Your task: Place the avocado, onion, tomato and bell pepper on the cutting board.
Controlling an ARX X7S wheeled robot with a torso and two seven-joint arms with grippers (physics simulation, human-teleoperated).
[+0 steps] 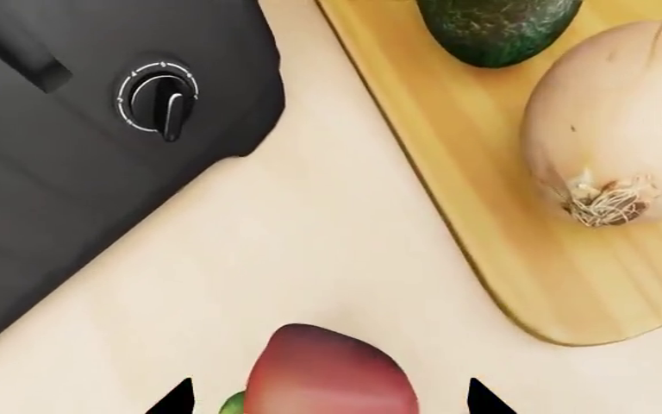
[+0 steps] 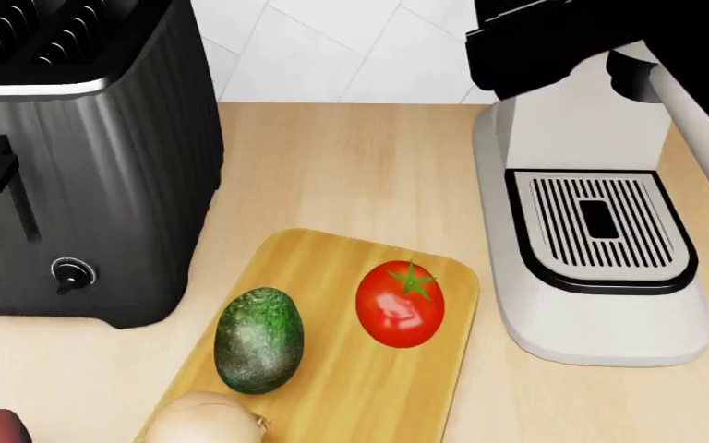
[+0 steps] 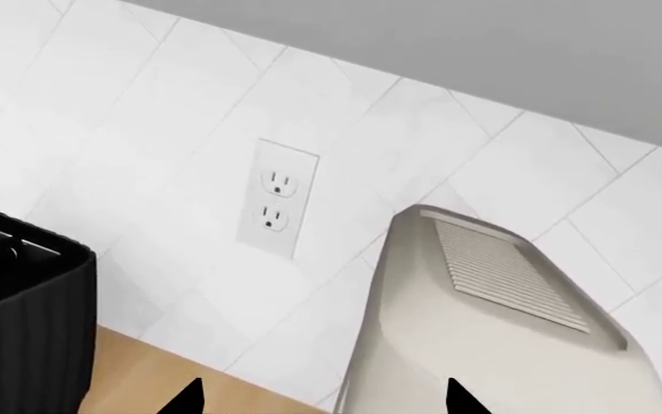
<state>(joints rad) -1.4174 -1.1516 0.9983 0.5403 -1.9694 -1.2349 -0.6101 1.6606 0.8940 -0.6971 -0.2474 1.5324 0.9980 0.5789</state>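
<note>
The light-wood cutting board (image 2: 344, 266) lies on the counter with the dark green avocado (image 2: 258, 340), the glossy red tomato (image 2: 399, 303) and the pale onion (image 2: 207, 420) on it. In the left wrist view the avocado (image 1: 498, 26) and onion (image 1: 619, 129) rest on the board (image 1: 481, 224). The pinkish-red bell pepper (image 1: 325, 371) sits on the counter just off the board's corner. My left gripper (image 1: 331, 401) is open, a tip on each side of the pepper with gaps. A sliver of pepper (image 2: 6, 427) shows in the head view's corner. My right gripper (image 3: 321, 401) is open and empty, held up facing the wall.
A black toaster (image 2: 71, 166) stands left of the board, its knob (image 1: 161, 99) close to the pepper. A white coffee machine (image 2: 601, 231) stands right of the board. A tiled wall with an outlet (image 3: 276, 200) is behind.
</note>
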